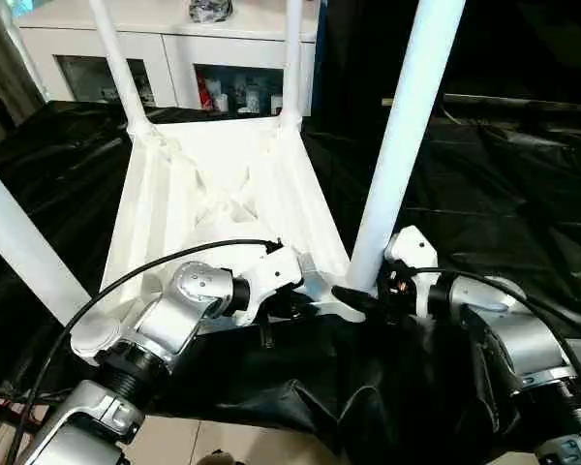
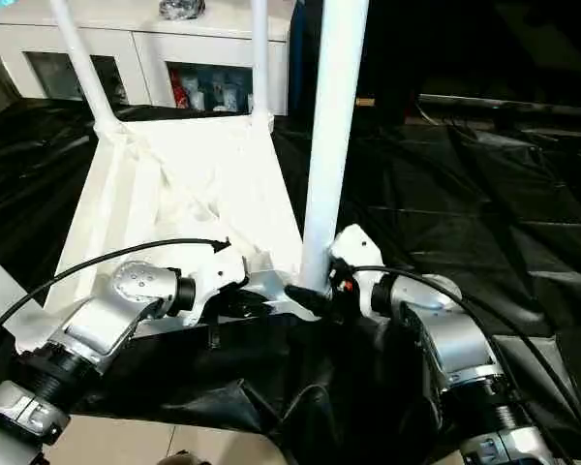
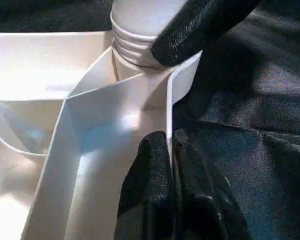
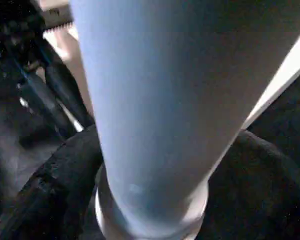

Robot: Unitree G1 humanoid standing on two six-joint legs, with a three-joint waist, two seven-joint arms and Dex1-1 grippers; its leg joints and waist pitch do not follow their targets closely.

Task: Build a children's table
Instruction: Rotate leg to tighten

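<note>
black drape (image 1: 484, 184), white cabinet (image 1: 174, 48) behind

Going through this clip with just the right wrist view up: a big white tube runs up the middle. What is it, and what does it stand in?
Observer: It is the near-right leg, standing in a corner socket of the upturned tabletop.
Operator: What is the other arm doing?
Observer: The left gripper is shut on the tabletop's thin edge wall, right beside that corner.
Operator: Are the other legs in?
Observer: Yes, the far-left leg, far-right leg and near-left leg all stand in their corners.
</note>
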